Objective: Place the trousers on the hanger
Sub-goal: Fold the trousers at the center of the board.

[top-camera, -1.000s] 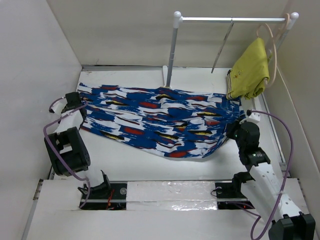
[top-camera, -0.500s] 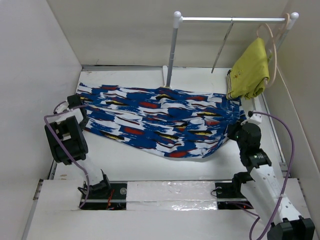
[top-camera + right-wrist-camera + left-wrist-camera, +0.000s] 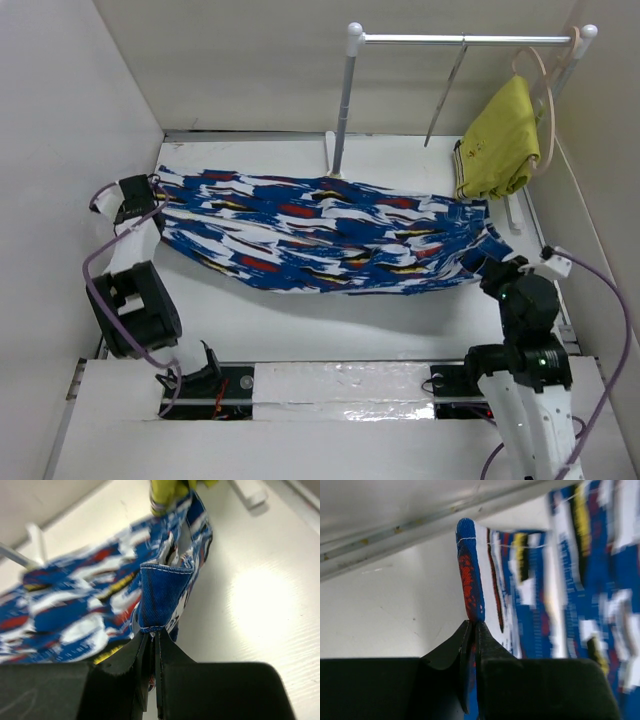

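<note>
Both the left hand (image 3: pixel 472 626) and right hand (image 3: pixel 151 636) pinch trousers (image 3: pixel 320 235) edges, print blurred beyond; the hanger (image 3: pixel 444 92) hangs edge-on.

Left hand (image 3: pixel 472 625) and right hand (image 3: pixel 150 635) are both clamped tight, well apart.

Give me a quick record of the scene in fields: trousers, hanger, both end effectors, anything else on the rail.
trousers: stretched out between the two arms
hanger: hanging bare on the rail, apart from the trousers
left end effector: shut on a trouser edge
right end effector: shut on a stitched trouser edge
yellow garment: draped on the beige hanger, right end of the rail
</note>
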You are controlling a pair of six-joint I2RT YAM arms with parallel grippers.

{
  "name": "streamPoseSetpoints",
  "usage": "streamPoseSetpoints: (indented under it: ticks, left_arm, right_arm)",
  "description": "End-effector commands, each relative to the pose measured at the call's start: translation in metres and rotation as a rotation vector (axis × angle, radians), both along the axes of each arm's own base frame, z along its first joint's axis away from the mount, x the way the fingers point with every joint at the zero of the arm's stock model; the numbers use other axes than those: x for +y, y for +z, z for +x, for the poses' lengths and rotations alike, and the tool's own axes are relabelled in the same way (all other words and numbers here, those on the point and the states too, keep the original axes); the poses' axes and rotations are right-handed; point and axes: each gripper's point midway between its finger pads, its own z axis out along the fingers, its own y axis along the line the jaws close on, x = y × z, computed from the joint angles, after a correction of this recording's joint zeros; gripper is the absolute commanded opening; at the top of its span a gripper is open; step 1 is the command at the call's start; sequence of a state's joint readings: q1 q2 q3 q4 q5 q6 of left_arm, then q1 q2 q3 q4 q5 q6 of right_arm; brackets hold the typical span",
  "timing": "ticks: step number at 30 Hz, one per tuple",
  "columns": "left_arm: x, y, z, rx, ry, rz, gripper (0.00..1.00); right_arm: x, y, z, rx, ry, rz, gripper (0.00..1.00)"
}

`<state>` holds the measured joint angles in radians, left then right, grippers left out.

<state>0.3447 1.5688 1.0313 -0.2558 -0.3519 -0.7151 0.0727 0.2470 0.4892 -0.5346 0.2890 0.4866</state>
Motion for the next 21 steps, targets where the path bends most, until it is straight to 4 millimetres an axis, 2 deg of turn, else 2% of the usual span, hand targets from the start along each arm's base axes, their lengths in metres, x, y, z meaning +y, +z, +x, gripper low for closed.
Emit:
streamPoseSetpoints:
  ticks: [1,2,3,4,5,7,9,11,15,17,18,19,20,21]
  left_arm:
    - [0.011,0.067,0.007,-0.179,0.058,0.079,0.00]
    - [0.008,0.079,0.006,-0.231,0.063,0.073,0.00]
    - [0.006,0.080,0.005,-0.259,0.059,0.071,0.00]
    - [0.003,0.085,0.007,-0.288,0.047,0.063,0.00]
    - [0.001,0.091,0.006,-0.313,0.045,0.066,0.00]
    - [0.000,0.094,0.005,-0.311,0.047,0.057,0.00]
    - [-0.004,0.092,0.003,-0.297,0.048,0.051,0.00]
    - [-0.008,0.098,0.002,-0.318,0.044,0.056,0.00]
    - [-0.016,0.105,0.008,-0.351,0.010,0.056,0.00]
    - [-0.014,0.103,0.009,-0.331,0.009,0.066,0.00]
    - [-0.014,0.102,0.010,-0.331,0.009,0.064,0.00]
    - [-0.012,0.101,0.011,-0.325,0.012,0.069,0.00]
    - [-0.011,0.096,0.014,-0.308,0.009,0.066,0.00]
    - [-0.010,0.100,0.017,-0.310,0.010,0.068,0.00]
  right_arm:
    - [-0.020,0.070,-0.033,-0.162,-0.125,0.047,0.00]
    - [-0.024,0.080,-0.040,-0.176,-0.145,0.047,0.00]
    - [-0.029,0.082,-0.051,-0.160,-0.173,0.039,0.00]
    - [-0.037,0.103,-0.062,-0.203,-0.214,0.035,0.00]
    - [-0.040,0.109,-0.067,-0.205,-0.224,0.025,0.00]
    - [-0.042,0.107,-0.073,-0.181,-0.235,0.019,0.00]
    - [-0.039,0.093,-0.070,-0.140,-0.233,0.045,0.01]
    - [-0.032,0.092,-0.066,-0.145,-0.195,0.066,0.04]
    - [-0.024,0.065,-0.047,-0.058,-0.170,0.073,0.05]
    - [-0.021,0.052,-0.038,-0.024,-0.157,0.080,0.04]
    - [-0.019,0.053,-0.032,-0.035,-0.152,0.084,0.04]
    - [-0.021,0.042,-0.026,-0.004,-0.163,0.074,0.04]
    - [-0.023,0.038,-0.022,0.004,-0.175,0.067,0.04]
    - [-0.025,0.038,-0.016,-0.003,-0.187,0.060,0.04]
